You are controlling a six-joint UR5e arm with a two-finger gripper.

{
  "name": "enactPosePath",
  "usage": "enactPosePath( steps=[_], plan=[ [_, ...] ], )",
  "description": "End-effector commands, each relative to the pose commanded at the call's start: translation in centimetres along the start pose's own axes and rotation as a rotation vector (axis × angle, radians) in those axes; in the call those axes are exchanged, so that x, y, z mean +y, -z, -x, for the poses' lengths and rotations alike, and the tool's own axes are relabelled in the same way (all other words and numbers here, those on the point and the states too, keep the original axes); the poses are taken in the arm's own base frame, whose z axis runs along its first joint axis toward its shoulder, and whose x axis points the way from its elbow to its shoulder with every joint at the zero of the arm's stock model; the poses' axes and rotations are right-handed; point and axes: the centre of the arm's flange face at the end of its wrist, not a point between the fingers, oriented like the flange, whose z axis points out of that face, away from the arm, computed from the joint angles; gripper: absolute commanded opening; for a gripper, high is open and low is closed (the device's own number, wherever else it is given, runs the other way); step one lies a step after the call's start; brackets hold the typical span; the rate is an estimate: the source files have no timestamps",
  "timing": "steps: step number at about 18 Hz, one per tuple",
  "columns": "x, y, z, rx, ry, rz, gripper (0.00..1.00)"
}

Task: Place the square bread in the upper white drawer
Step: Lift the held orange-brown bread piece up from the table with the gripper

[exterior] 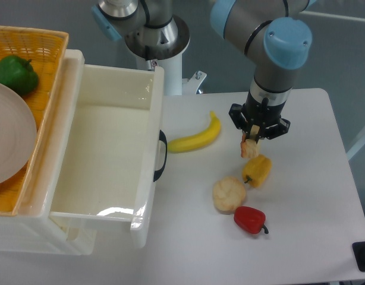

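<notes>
The square bread (249, 148) is a small tan-orange chunk held between the fingers of my gripper (252, 141), well above the table and right above the yellow pepper (257, 170). The gripper is shut on it and points down. The upper white drawer (144, 196) stands pulled open at the left, its black handle (161, 155) facing the food; its inside shows empty. The bread is well to the right of the drawer.
A banana (195, 136) lies between drawer and gripper. A pale cream rounded lump (229, 194) and a red pepper (250, 219) lie below the yellow pepper. An orange woven basket (46, 44) with a green pepper (15, 74) and a white plate (10, 142) sits left.
</notes>
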Motion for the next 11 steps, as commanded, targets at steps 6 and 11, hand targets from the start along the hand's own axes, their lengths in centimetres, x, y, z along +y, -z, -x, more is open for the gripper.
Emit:
enactPosePath(
  steps=[6,11],
  plan=[
    [-0.5,0.7,0.0,-0.01,0.018,-0.01,0.28],
    [-0.4,1.9,0.6,-0.024,0.032,-0.016,0.28]
  ],
)
